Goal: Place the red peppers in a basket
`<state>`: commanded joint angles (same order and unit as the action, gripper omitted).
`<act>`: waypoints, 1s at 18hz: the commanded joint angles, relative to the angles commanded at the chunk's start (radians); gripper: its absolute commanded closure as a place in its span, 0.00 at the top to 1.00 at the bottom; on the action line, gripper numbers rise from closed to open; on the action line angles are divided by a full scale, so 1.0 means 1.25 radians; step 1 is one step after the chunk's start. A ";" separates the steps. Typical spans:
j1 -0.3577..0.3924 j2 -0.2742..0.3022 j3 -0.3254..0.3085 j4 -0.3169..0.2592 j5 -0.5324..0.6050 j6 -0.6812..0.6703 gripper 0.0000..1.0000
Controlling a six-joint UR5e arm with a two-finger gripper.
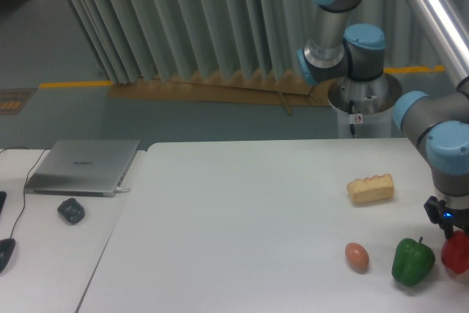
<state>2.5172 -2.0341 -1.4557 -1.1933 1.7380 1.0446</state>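
The red pepper (456,254) sits at the table's far right edge, partly cut off by the frame. My gripper (448,231) hangs straight down right over it, its dark fingers reaching the pepper's top. The fingers are mostly hidden at the frame edge, so I cannot tell whether they are open or closed on the pepper. No basket is in view.
A green bell pepper (412,261) stands just left of the red one, and a brown egg (357,256) lies left of that. A yellow sponge-like block (371,188) lies further back. A closed laptop (84,167), a dark object (71,211) and cables lie on the left table.
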 joint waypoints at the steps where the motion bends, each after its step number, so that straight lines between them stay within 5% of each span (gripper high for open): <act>1: 0.000 0.002 0.000 -0.005 -0.001 0.000 0.48; 4: 0.007 0.034 0.001 -0.045 -0.009 0.002 0.45; 10: 0.088 0.090 0.013 -0.042 -0.040 0.071 0.45; 18: 0.145 0.053 0.049 0.004 -0.037 0.100 0.42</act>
<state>2.6982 -1.9680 -1.3944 -1.1889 1.6920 1.1703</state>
